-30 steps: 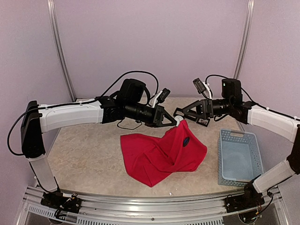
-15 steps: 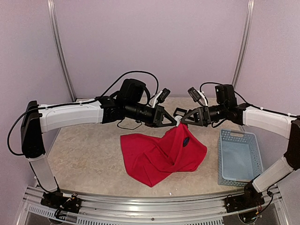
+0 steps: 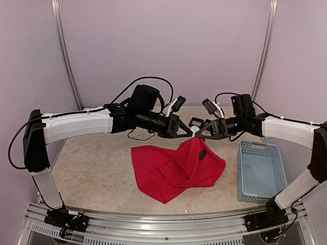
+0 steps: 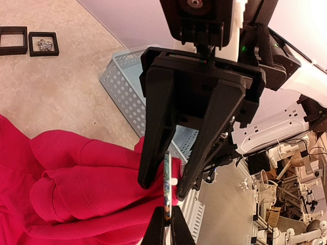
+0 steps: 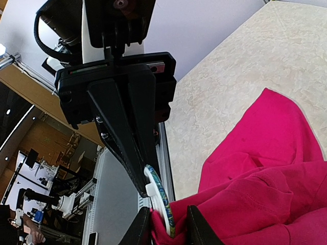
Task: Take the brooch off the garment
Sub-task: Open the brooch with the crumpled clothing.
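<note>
Marbled table (image 3: pixel 102 163) below, garment (image 3: pixel 168 168) hoisted mid-air | brooch (image 4: pixel 167 178) edge-on at its peak | left gripper (image 4: pixel 167 214) clenched on brooch rim | right gripper (image 5: pixel 168 217), head-on opposite, straddles brooch and cloth; clamped? can't tell

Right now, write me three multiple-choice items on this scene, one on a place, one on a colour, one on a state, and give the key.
1. Where is the basket?
A. Right of the garment, apart from it.
B. On top of the garment.
C. Left of the garment.

2. What colour is the garment?
A. Blue.
B. Red.
C. Green.

3. How is the left gripper?
A. Wide open.
B. Shut on the basket.
C. Shut on the brooch.

Key:
1 A, the top view shows it off to that side.
2 B, it is bright red in every view.
3 C, the left wrist view shows it pinching the brooch's edge.
</note>
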### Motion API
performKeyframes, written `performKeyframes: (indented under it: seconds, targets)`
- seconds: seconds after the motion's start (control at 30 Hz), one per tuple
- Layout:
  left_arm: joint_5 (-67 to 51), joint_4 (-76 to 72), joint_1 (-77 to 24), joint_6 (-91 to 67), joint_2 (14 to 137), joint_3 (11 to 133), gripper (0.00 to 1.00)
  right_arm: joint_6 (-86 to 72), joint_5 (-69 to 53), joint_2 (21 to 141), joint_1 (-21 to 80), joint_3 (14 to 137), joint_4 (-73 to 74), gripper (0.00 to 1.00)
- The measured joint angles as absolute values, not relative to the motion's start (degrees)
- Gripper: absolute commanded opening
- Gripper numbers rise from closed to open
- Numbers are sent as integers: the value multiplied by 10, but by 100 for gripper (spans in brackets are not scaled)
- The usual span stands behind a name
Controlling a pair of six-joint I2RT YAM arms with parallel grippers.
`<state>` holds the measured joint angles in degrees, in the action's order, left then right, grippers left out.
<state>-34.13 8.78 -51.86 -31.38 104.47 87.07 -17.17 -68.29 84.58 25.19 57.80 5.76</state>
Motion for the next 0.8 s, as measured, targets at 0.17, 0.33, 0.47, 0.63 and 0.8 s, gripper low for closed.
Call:
performKeyframes:
  seconds: [0.17, 0.33, 0.47, 0.63, 0.8]
  targets:
    - [-341, 95, -519, -308, 1047, 879, 0, -186, -686, 846, 255, 577, 44, 19]
    - [-340, 97, -519, -305, 1048, 885, 0, -228, -696, 846, 255, 566, -4, 12]
    - [-338, 101, -518, -303, 1049, 887, 0, -249, -706, 848, 255, 563, -23, 5]
    - [-338, 112, -518, -301, 1049, 893, 0, -262, -719, 854, 255, 562, -35, 0]
    - [-338, 135, -519, -294, 1052, 907, 0, -270, -734, 863, 255, 561, -43, 0]
